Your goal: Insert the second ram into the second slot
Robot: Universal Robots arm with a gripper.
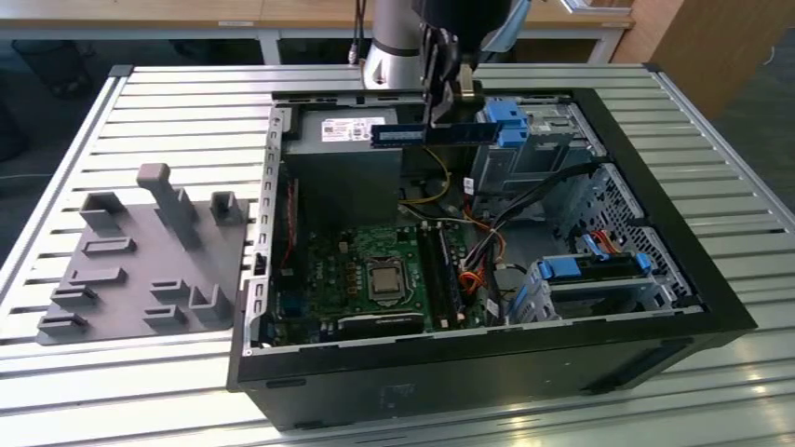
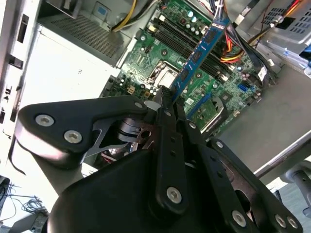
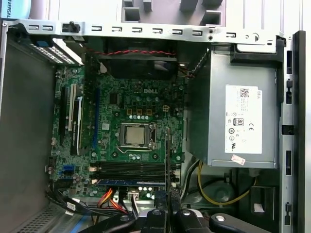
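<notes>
My gripper is clamped on the ram, fingers pressed against its two faces near the middle, so the stick juts out level from my grasp. In the exterior view it hangs high over the open case, above the power supply and beside a blue drive bracket, well apart from the motherboard below. In the second wrist view the ram runs away from my fingertips with the board far beneath it. The slots lie along one edge of the board, past the processor socket. A blue stick seems to sit in one of them already, and the dark ones next to it look empty. I judge the pick-up done and the carry partly done. The ram is not yet over its slot, not lined up with it, and not seated.
</notes>
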